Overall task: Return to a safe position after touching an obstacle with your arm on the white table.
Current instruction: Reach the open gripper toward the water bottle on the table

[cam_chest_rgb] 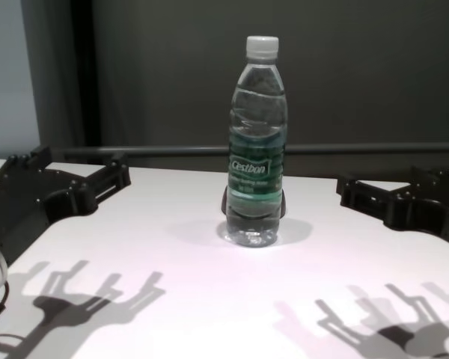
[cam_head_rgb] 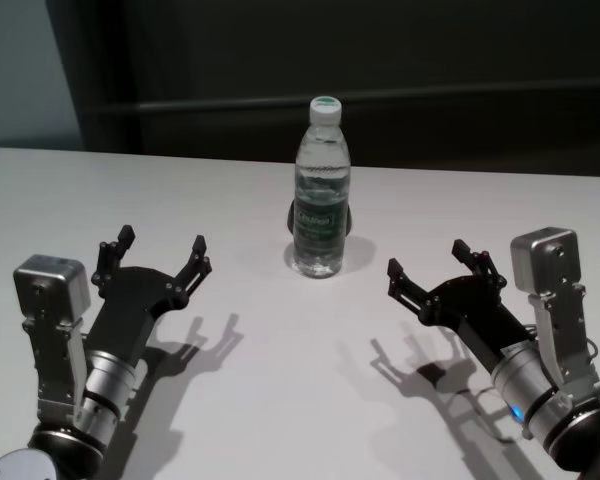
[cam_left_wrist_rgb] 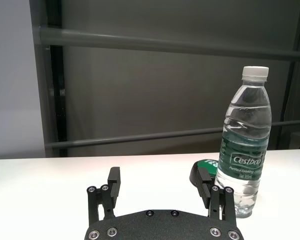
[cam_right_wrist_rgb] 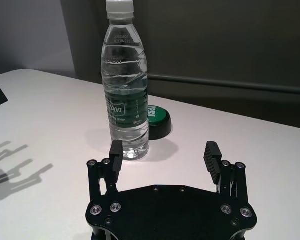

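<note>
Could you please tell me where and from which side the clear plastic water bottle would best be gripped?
Probably around the green label band of the clear plastic water bottle, coming in level from the robot's side. It stands upright on the white table, and a low green-topped black disc sits just behind it. Both the left pincer and the right pincer are open.

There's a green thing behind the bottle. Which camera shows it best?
The right wrist view: the green disc sits clear beside the bottle, lettered top showing. The left wrist view shows part of it; head and chest views hide nearly all of it behind the bottle.
</note>
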